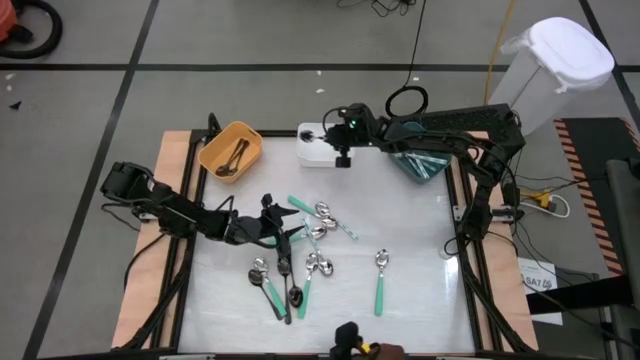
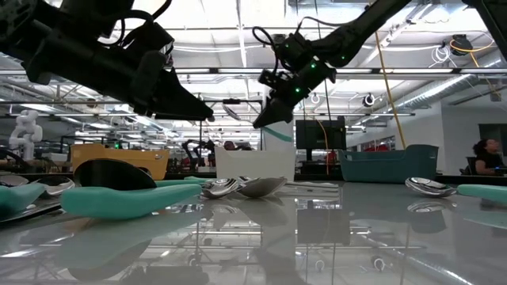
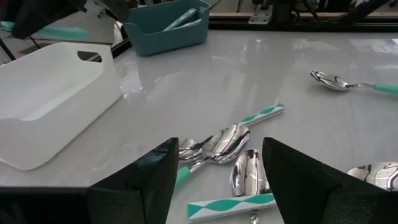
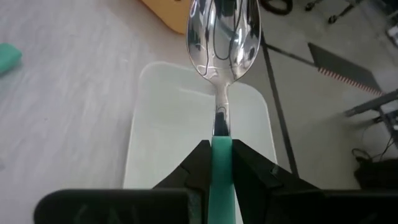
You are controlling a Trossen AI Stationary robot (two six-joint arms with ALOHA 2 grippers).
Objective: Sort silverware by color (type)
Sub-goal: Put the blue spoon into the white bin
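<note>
Silverware: mint-handled spoon (image 4: 221,93) pinched in right end effector (image 4: 221,158) over white bin (image 4: 161,124), top centre | left end effector (image 3: 217,180) spread above counter pile | no mis-sort, mint spoons belong in white bin.

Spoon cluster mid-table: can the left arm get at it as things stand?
Probably yes. The left pincer hangs open right beside the spoon cluster, nothing between them. The right pincer, shut on a mint-handled spoon, is away over the white bin.

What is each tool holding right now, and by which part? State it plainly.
The right tool grips a mint-handled spoon by its handle, over the white bin. The left tool is open above the spoon pile, holding nothing.
</note>
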